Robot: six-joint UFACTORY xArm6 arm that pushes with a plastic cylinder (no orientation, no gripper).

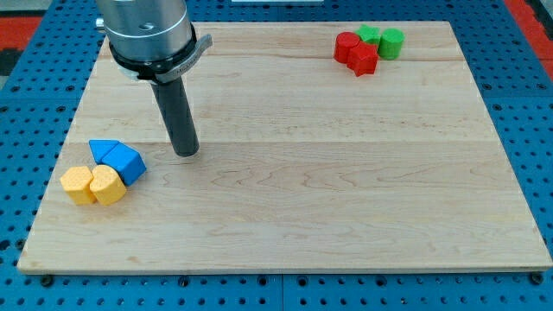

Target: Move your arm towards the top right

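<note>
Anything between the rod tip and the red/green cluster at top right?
No: in the camera view only bare wooden board lies between my tip and the red blocks with the green blocks.

We see a pale wooden board (pixel 346 190) with visible grain and a smooth, matt finish, lying on a blue perforated base (pixel 26 216). The yellow blocks (pixel 93 184) near its bottom-left corner look like matt plastic, and our tip (pixel 185 153) ends a dark, smooth rod below a shiny metal collar (pixel 147 30).
</note>
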